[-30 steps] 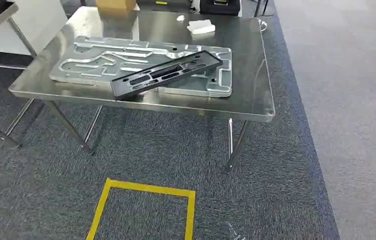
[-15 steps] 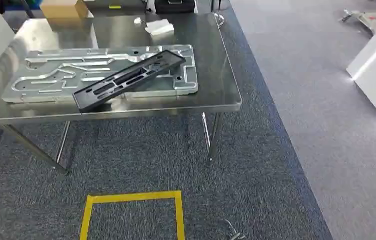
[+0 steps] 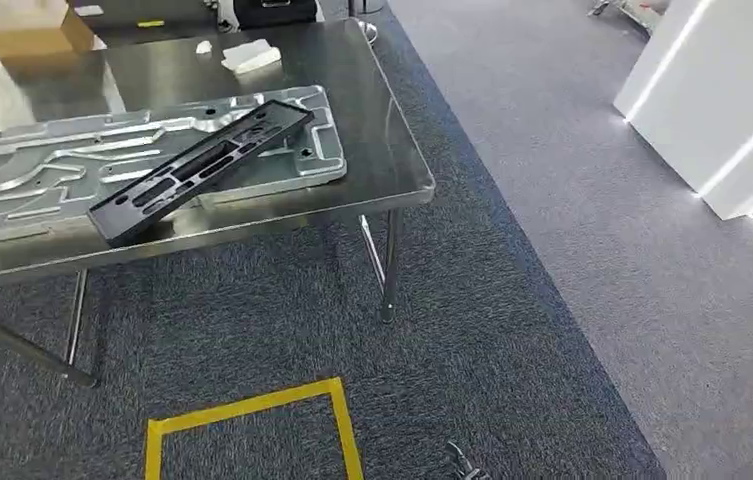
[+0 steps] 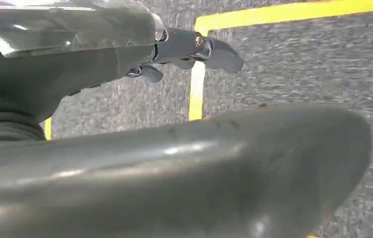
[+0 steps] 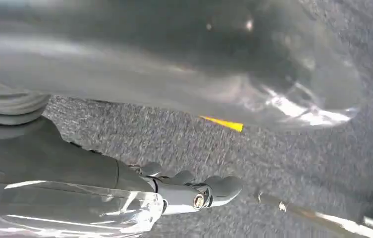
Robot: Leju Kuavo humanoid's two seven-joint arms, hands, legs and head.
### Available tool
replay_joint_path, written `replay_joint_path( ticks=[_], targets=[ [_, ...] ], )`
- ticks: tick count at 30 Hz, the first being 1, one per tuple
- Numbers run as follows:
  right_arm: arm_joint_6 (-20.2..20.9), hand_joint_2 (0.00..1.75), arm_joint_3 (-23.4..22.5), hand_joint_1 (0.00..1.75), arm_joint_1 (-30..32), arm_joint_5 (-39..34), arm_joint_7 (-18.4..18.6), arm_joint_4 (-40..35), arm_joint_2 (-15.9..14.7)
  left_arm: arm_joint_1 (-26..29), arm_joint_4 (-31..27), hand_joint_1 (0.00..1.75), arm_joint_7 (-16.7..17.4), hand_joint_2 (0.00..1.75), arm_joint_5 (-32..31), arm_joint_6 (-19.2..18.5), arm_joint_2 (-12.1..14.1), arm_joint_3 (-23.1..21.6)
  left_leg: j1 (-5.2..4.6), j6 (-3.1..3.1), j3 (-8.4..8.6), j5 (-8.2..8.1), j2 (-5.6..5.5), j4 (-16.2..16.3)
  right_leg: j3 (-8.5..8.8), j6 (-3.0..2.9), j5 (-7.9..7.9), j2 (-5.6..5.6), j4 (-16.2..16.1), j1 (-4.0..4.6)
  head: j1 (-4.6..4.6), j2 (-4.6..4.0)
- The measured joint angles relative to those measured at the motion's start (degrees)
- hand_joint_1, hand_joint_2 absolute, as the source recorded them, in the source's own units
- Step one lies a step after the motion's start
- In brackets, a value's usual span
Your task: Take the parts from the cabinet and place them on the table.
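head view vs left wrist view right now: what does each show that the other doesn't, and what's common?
Head view alone: the steel table carrying a large machined aluminium plate, with a long black part lying across it, a cardboard box at the far end, and a white cabinet off to the right.

Left wrist view alone: the left hand hanging over the floor, holding nothing.

Both: grey carpet and the yellow tape square.

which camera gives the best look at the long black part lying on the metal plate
The head view. It shows the whole black part lying slantwise across the metal plate on the table. The left and right wrist views look down at carpet and yellow tape, not at the part.
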Motion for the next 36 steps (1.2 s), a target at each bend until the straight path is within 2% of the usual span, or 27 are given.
replay_joint_path(
  ticks=[2, 3, 4, 5, 7, 8, 9, 11, 12, 13, 14, 17, 18, 19, 20, 21, 23, 24, 25, 27, 28, 29, 30, 33, 34, 35, 36],
  targets=[
    [-0.02, 0.00, 0.00, 0.00, 0.31, 0.00, 0.05, 0.11, -0.04, -0.32, 0.00, 0.00, 0.00, 0.00, 0.02, -0.13, -0.07, 0.00, -0.03, -0.46, 0.54, 0.01, 1.27, -0.36, -0.13, -0.31, 0.25, 1.41, -0.44, -0.01, 0.02, 0.00],
    [-0.04, 0.00, 0.02, 0.00, 0.39, 0.00, 0.07, 0.13, 0.02, -0.31, 0.00, 0.00, 0.00, 0.00, 0.07, -0.18, -0.07, 0.00, 0.01, -0.82, 0.54, -0.54, 0.65, -0.14, 0.55, -0.41, 0.91, 2.21, -1.36, -1.11, 0.02, 0.00],
    [-0.04, 0.00, 0.04, 0.00, 0.33, 0.04, 0.06, 0.15, 0.04, -0.30, 0.00, 0.00, -0.02, 0.00, 0.04, -0.18, -0.07, 0.02, 0.18, -1.24, 0.15, -1.77, -2.67, 1.40, 0.62, -0.64, 1.13, 2.78, -1.72, -1.10, -0.05, 0.00],
    [-0.11, 0.00, 0.04, 0.00, 0.21, 0.07, 0.15, 0.17, 0.11, -0.22, 0.00, 0.00, -0.02, 0.00, 0.04, -0.17, -0.09, 0.02, 0.49, -1.45, -1.35, -3.98, -4.92, 4.80, 0.46, -0.72, 1.30, 3.43, -1.70, -1.16, -0.07, 0.00],
    [-0.11, 0.00, 0.07, 0.00, 0.20, 0.22, 0.24, 0.22, 0.28, 0.12, 0.00, 0.00, -0.02, 0.00, 0.04, -0.20, -0.09, 0.02, 0.88, -1.95, -5.55, -8.08, -6.32, 14.08, 0.23, -0.79, 1.34, 5.08, -1.53, -1.17, -0.07, 0.00],
    [-0.13, 0.00, 0.11, 0.00, 0.32, 0.30, 0.31, 0.26, 0.28, 0.24, 0.00, 0.00, -0.02, 0.00, 0.07, -0.20, -0.09, 0.02, 0.95, -2.10, -7.00, -8.55, -6.35, 16.99, 0.14, -0.79, 1.34, 5.92, -1.37, -1.17, -0.07, 0.00],
    [-0.18, 0.00, 0.11, 0.00, 0.44, 0.31, 0.39, 0.35, 0.28, 0.33, 0.00, 0.00, -0.02, 0.00, 0.07, -0.20, -0.09, 0.04, 1.07, -2.20, -7.10, -7.45, -6.35, 16.81, 0.10, -0.77, 1.33, 6.81, -1.18, -1.20, -0.07, 0.00],
    [-0.20, 0.00, 0.13, 0.00, 0.47, 0.33, 0.42, 0.46, 0.28, 0.30, 0.00, 0.00, -0.02, 0.00, 0.11, -0.17, -0.07, 0.07, 1.40, -2.32, -4.20, -2.57, -6.67, 9.76, 0.09, -0.48, 1.24, 8.49, -0.77, -1.30, -0.07, 0.00],
    [-0.20, 0.00, 0.15, 0.00, 0.43, 0.37, 0.44, 0.46, 0.31, 0.29, 0.00, 0.00, -0.02, 0.00, 0.11, -0.17, -0.07, 0.09, 1.65, -2.35, -1.52, 0.57, -8.17, 3.68, 0.05, -0.15, 1.09, 9.39, -0.38, -1.41, -0.07, 0.00],
    [-0.22, 0.00, 0.15, 0.00, 0.43, 0.46, 0.50, 0.46, 0.33, 0.31, 0.00, 0.00, -0.07, 0.00, 0.13, -0.17, -0.07, 0.09, 1.92, -2.24, -0.32, -0.02, -11.47, 1.35, -0.22, 0.18, 1.00, 9.97, -0.14, -1.52, -0.07, 0.00],
    [-0.28, 0.00, 0.17, 0.00, 0.28, 0.50, 0.66, 0.46, 0.35, 0.34, 0.00, 0.00, -0.13, 0.00, 0.09, -0.17, -0.09, 0.11, 1.62, -1.77, -0.63, 0.11, -11.82, 0.73, -0.59, 0.71, 1.00, 10.63, 0.40, -1.31, -0.07, 0.00],
    [-0.33, 0.00, 0.17, 0.00, 0.42, 0.52, 0.81, 0.46, 0.42, 0.09, 0.00, 0.00, -0.20, 0.00, 0.13, -0.18, -0.09, 0.15, 1.14, -0.67, -0.58, 0.44, -10.07, 1.01, -1.19, 1.93, 1.75, 12.13, -0.26, -1.67, -0.04, 0.00],
    [-0.39, 0.00, 0.17, 0.00, 0.46, 0.55, 0.87, 0.48, 0.37, 0.08, 0.00, 0.00, -0.24, 0.00, 0.15, -0.20, -0.22, 0.15, 1.73, 0.09, -0.68, 0.96, -9.06, 0.23, -1.34, 2.29, 1.74, 12.77, -0.01, -1.62, -0.07, 0.00],
    [-0.50, 0.00, 0.17, 0.00, 0.52, 0.52, 0.87, 0.50, 0.35, 0.03, -0.06, 0.00, -0.31, 0.00, 0.13, -0.20, -0.22, 0.15, 1.68, 0.46, -0.51, 1.19, -8.26, -0.03, -1.99, 2.29, 0.80, 9.78, 1.12, -1.39, -0.04, 0.00],
    [-0.61, 0.00, 0.17, 0.00, 0.36, 0.52, 0.94, 0.50, 0.35, 0.02, -0.07, 0.00, -0.39, 0.00, 0.11, -0.22, -0.22, 0.15, 1.61, 0.88, -0.58, 1.32, -7.57, -0.17, -3.57, 2.43, -1.40, 6.93, 4.25, -1.19, -0.02, 0.00],
    [-0.63, 0.00, 0.18, 0.00, 0.15, 0.52, 0.94, 0.48, 0.35, 0.15, -0.07, 0.00, -0.46, 0.00, 0.07, -0.33, -0.24, 0.15, 1.36, 0.94, -0.76, 1.34, -6.68, -0.15, -5.81, 2.65, -3.82, 5.53, 8.79, -1.27, 0.00, 0.00],
    [-0.79, 0.00, 0.17, 0.00, 0.11, 0.52, 1.03, 0.50, 0.35, 0.29, -0.07, 0.00, -0.46, 0.00, 0.00, -0.55, -0.24, 0.15, 1.03, 1.05, -0.96, 1.26, -4.85, -0.08, -9.37, 2.81, -6.70, 4.54, 16.49, -1.42, -0.02, 0.00],
    [-0.79, 0.00, 0.17, 0.00, 0.20, 0.50, 1.14, 0.50, 0.35, 0.24, -0.07, 0.00, -0.46, 0.00, -0.04, -0.59, -0.24, 0.15, 0.94, 1.07, -0.98, 1.23, -3.99, -0.05, -9.68, 2.81, -6.37, 4.38, 17.37, -1.41, -0.02, 0.00],
    [-0.79, 0.00, 0.17, 0.00, 0.25, 0.50, 1.22, 0.50, 0.35, 0.16, -0.07, 0.00, -0.42, 0.00, -0.07, -0.61, -0.24, 0.15, 0.85, 1.08, -0.98, 1.21, -3.28, -0.03, -8.58, 2.70, -4.97, 4.28, 15.57, -1.41, -0.02, 0.00],
    [-0.79, 0.00, 0.18, 0.00, 0.15, 0.50, 1.46, 0.50, 0.33, -0.06, -0.07, 0.00, -0.31, 0.00, -0.11, -0.68, -0.24, 0.15, 0.59, 0.97, -0.79, 1.05, -1.80, -0.03, -2.67, 1.97, -0.27, 3.05, 5.15, -1.22, -0.02, 0.00],
    [-0.74, 0.00, 0.17, 0.00, 0.03, 0.50, 1.46, 0.48, 0.33, -0.16, -0.07, 0.00, -0.26, 0.00, -0.09, -0.70, -0.28, 0.15, 0.52, 0.87, -0.60, 0.97, -1.29, -0.04, 0.17, 1.32, 0.91, 0.64, 0.37, -0.79, -0.02, 0.00],
    [-0.52, 0.00, 0.17, 0.00, -0.18, 0.50, 1.64, 0.50, 0.33, -0.20, -0.07, 0.00, -0.22, 0.00, -0.07, -0.70, -0.35, 0.15, 0.28, 0.62, -0.33, 0.90, -0.71, -0.35, 0.20, 0.46, 0.17, -1.41, 0.31, -0.40, -0.07, 0.00],
    [-0.28, 0.00, 0.18, 0.00, -0.51, 0.50, 1.60, 0.48, 0.35, -0.13, -0.09, 0.00, -0.24, 0.00, -0.02, -0.70, -0.31, 0.15, 0.37, 0.23, -0.32, 0.73, -0.43, -0.25, 0.43, 0.36, 0.69, -1.33, -0.85, -0.40, 0.13, 0.00],
    [0.09, 0.00, 0.17, 0.00, -0.75, 0.52, 1.77, 0.52, 0.24, -0.55, -0.09, 0.00, -0.33, 0.00, 0.00, -0.90, -0.37, 0.17, 0.27, -0.60, 0.60, 0.69, 1.77, -0.70, 0.18, -0.10, 1.11, 0.98, -1.28, -0.32, 0.11, 0.00],
    [0.31, 0.00, 0.17, 0.00, -0.65, 0.52, 1.77, 0.57, 0.24, -0.54, -0.11, 0.00, -0.37, 0.00, 0.00, -1.03, -0.35, 0.17, 0.61, -1.20, 0.46, 0.11, -0.29, -0.15, 0.77, -0.20, 1.74, 1.58, -1.97, -1.20, 0.11, 0.00],
    [0.42, 0.00, 0.17, 0.00, -0.90, 0.55, 1.82, 0.68, 0.24, -0.50, -0.11, 0.00, -0.48, 0.00, 0.00, -1.05, -0.33, 0.20, 0.68, -1.41, -0.39, -1.53, -3.90, 1.84, 0.73, -0.54, 1.88, 2.30, -2.21, -1.23, 0.11, 0.00],
    [0.48, 0.00, 0.17, 0.00, -1.25, 0.53, 1.79, 0.72, 0.26, -0.34, -0.11, 0.00, -0.50, 0.00, 0.00, -1.07, -0.33, 0.24, 0.84, -1.48, -2.07, -3.92, -5.59, 5.66, 0.50, -0.81, 2.06, 3.03, -2.21, -1.22, 0.09, 0.00]
  ],
)
